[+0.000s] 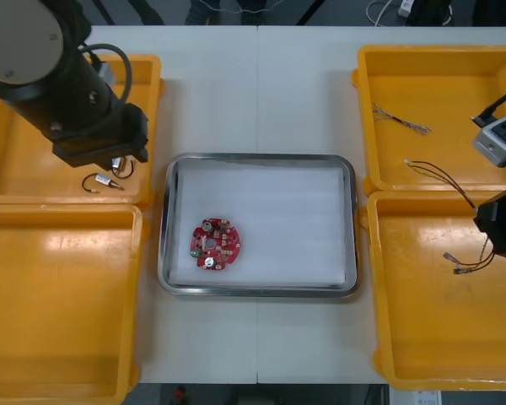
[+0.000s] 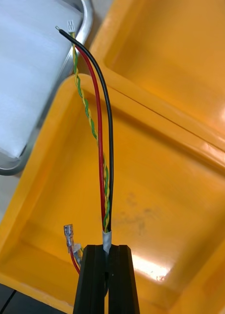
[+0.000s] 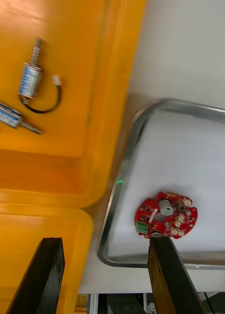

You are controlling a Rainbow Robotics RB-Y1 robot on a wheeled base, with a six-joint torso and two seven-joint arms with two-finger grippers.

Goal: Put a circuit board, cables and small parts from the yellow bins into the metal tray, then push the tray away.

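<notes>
Right wrist view settles what the front view hides: the right gripper [image 2: 106, 248] has its fingers clamped on the black, red and twisted yellow-green cable bundle [image 2: 100, 147] over the near right yellow plastic bin [image 2: 156, 196]. Left gripper [image 3: 105, 240] hovers wide open, empty, by the white-lined metal tray [image 1: 257, 158], round red circuit board [image 1: 215, 245] inside.

Overhead, close wrists share metal tray [image 1: 257, 158].

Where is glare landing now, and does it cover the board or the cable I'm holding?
Front view: bright patches in the near left bin, none on the circuit board in the metal tray. Right wrist view: a bright spot in the yellow bin beside the right gripper, clear of the cable it grips. Left wrist view: circuit board free of glare.
</notes>
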